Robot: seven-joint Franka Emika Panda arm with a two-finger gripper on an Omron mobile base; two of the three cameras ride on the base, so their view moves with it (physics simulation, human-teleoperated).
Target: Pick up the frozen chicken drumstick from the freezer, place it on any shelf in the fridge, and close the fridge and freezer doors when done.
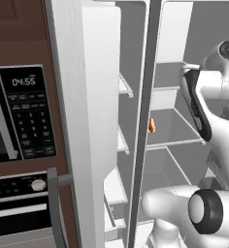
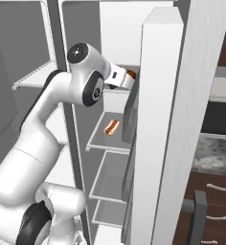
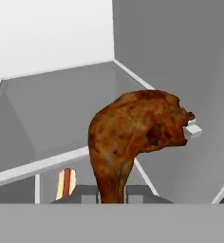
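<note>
Hand (image 3: pixel 111 192) grips the frozen chicken drumstick (image 3: pixel 133 137) above a fridge shelf (image 3: pixel 61 102); setting it down and closing both doors remain.

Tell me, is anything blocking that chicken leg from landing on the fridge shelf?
Nothing visible. The jaws hold the frozen chicken drumstick inside the fridge, above a bare shelf. The hot dog lies one shelf lower.

Even, soft light is filling all three rendered views, with no glare and no hard shadows. The fridge (image 2: pixel 116 57) interior is shading gently from white to grey. Edges are looking slightly jagged, and the drumstick (image 3: pixel 133 137) texture is appearing coarse up close.
</note>
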